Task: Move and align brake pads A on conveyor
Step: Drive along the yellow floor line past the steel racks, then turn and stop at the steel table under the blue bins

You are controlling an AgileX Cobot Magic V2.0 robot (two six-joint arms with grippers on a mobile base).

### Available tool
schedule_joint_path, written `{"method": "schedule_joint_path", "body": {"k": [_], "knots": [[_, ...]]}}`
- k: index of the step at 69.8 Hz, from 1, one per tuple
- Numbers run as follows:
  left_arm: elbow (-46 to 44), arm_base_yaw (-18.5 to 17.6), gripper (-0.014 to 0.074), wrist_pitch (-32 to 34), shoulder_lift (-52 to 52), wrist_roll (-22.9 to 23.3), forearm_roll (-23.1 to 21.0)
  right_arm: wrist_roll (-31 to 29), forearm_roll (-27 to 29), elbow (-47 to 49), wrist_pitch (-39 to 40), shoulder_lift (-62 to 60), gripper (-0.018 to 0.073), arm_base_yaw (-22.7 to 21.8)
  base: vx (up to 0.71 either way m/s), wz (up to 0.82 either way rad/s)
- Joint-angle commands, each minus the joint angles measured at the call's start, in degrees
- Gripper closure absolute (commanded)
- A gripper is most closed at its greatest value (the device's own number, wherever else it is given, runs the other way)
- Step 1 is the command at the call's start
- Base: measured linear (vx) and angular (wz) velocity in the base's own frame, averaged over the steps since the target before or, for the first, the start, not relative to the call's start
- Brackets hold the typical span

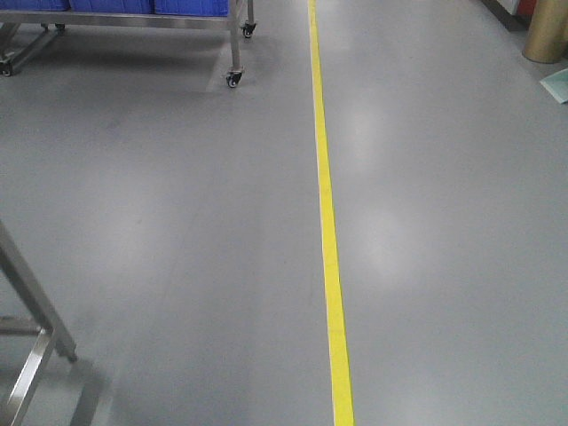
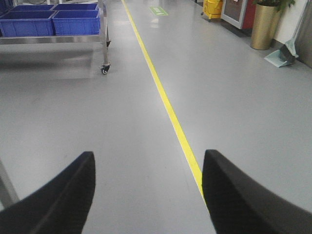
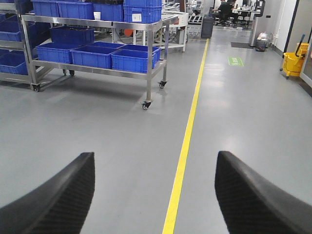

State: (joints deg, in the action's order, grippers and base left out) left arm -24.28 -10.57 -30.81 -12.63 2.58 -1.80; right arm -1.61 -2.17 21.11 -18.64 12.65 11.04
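Observation:
The brake pads A and the conveyor are out of view in every frame. My left gripper (image 2: 148, 161) is open and empty, its two black fingers spread wide above the grey floor. My right gripper (image 3: 153, 161) is open and empty too, its fingers spread wide over the floor and the yellow line. Neither gripper shows in the front view.
A yellow floor line (image 1: 328, 240) runs away ahead. A steel wheeled rack (image 3: 151, 63) with blue bins (image 3: 97, 56) stands at the left. Steel frame legs (image 1: 35, 337) are at the near left. A gold planter (image 2: 265, 24) and a yellow mop bucket (image 3: 294, 63) stand at the far right.

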Motion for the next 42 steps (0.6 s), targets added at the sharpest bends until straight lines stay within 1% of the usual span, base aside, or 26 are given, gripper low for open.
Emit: {"method": "schedule_joint_path", "body": {"k": [1,24,42], "knots": [[-1.48,-0.48,0.015,4.15,-0.62,-0.1,-0.28,-0.58,-0.39,1.42,4.43,0.69,0.0052,-0.02,0.64,0.02],[-1.48,-0.48,0.015,4.15,-0.62,-0.1,-0.28,-0.58,-0.39,1.42,4.43,0.69,0.0052,-0.02,0.62,0.03],[-1.48,-0.48,0.015,4.15,-0.62,-0.1,-0.28,-0.58,-0.39,1.42,4.43,0.69,0.0052,-0.02,0.56,0.06]]}}
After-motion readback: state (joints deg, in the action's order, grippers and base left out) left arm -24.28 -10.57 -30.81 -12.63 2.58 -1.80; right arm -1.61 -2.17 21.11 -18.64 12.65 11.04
